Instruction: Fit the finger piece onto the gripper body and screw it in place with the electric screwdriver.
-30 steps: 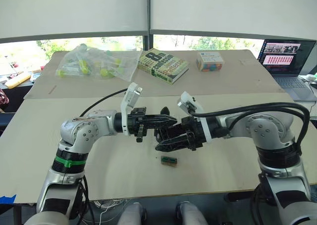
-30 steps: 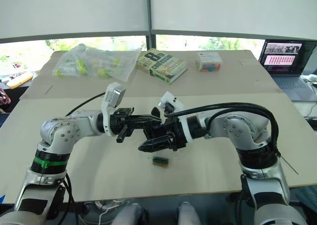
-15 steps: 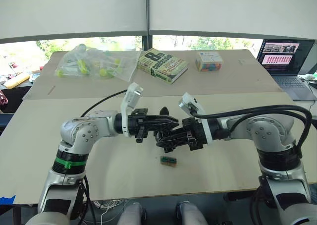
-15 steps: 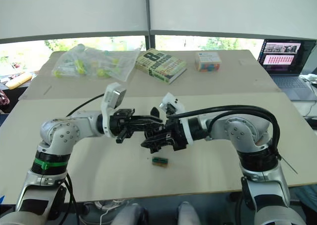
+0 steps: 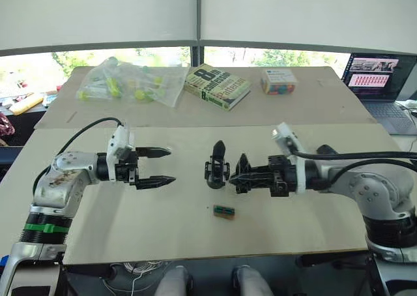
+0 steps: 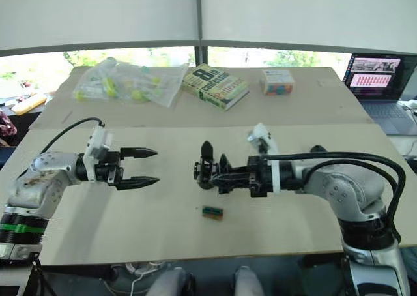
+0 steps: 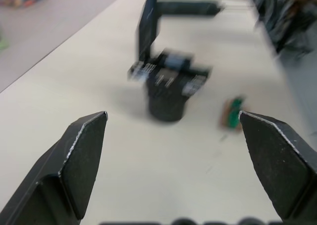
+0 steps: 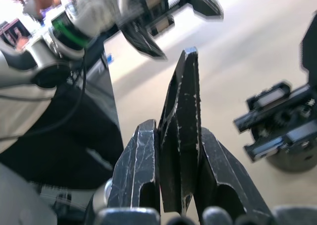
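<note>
The gripper body [image 5: 215,170] is standing upright mid-table, its finger pointing up. The right claw [image 5: 236,175] is clamping the finger piece [image 8: 179,131] just beside it, long axis crosswise to the claw. The left claw [image 5: 161,165] is gaping empty, well apart on its other side.

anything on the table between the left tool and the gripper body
No: bare table between the left tool and the gripper body, seen in both eye views.

Gripper body [image 7: 169,88] blurred in left wrist view; small green block [image 7: 232,113] beside it, perhaps connector.
</note>
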`<move>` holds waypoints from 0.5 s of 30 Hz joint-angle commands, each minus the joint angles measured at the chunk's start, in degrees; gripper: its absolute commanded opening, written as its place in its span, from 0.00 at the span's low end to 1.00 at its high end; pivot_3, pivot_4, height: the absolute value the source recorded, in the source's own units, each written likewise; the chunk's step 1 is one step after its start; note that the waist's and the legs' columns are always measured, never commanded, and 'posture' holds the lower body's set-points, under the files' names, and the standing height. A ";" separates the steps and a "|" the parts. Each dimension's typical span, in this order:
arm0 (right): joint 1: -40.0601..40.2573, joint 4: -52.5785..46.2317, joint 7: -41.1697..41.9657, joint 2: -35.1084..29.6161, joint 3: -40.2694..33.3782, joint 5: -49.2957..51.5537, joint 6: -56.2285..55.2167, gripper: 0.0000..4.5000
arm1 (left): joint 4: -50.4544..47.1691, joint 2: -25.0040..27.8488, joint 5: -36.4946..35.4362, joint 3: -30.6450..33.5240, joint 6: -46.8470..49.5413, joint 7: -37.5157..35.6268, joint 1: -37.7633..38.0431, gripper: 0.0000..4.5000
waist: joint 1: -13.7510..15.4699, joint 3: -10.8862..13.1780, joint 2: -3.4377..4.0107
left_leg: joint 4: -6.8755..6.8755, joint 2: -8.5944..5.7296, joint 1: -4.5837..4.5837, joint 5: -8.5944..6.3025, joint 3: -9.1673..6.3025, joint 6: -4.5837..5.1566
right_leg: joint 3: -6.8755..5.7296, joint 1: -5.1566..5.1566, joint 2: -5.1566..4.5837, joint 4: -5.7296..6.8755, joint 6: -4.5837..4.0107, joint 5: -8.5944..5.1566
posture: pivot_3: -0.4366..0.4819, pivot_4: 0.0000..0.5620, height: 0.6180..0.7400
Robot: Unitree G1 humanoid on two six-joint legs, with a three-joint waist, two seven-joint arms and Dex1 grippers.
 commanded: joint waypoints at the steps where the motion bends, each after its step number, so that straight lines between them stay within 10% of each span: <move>1: 1.51 1.12 4.38 -1.36 -0.70 -4.05 -8.73 0.10 | 4.14 -3.00 5.29 -2.73 -6.43 1.40 -0.42 1.00 | 0.11 0.00 0.00 | 0.00 0.00 -0.01 0.00 0.00 0.00 | 0.00 0.00 0.00 0.00 0.01 0.01 | 0.48 0.27 1.00; 15: 5.07 4.45 9.16 2.20 0.91 -10.14 -22.02 0.10 | 20.89 -19.44 13.36 -9.36 -15.07 4.38 -8.42 1.00 | -0.14 0.01 -0.02 | 0.10 0.01 -0.04 -0.02 0.01 0.04 | 0.01 -0.04 0.04 0.10 0.08 0.05 | 0.48 0.27 1.00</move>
